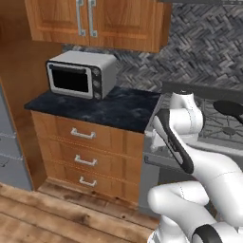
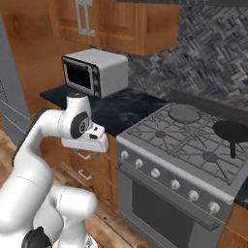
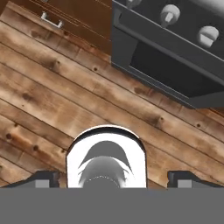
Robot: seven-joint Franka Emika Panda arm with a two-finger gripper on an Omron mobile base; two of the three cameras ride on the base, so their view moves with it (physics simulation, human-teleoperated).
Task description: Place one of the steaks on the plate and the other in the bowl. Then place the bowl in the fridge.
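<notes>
wooden plank floor (image 3: 52,100) lies under the gripper (image 3: 113,178), whose fingers stand wide apart and empty just before the stove (image 2: 184,160); grey fridge (image 1: 7,142) edge shows left of the counter (image 1: 99,110) beside that stove, microwave (image 1: 78,73) on it.

We are seeing a glossy white arm (image 1: 209,175) of rounded, bulbous segments, with dark grey joint rings and bands.
</notes>
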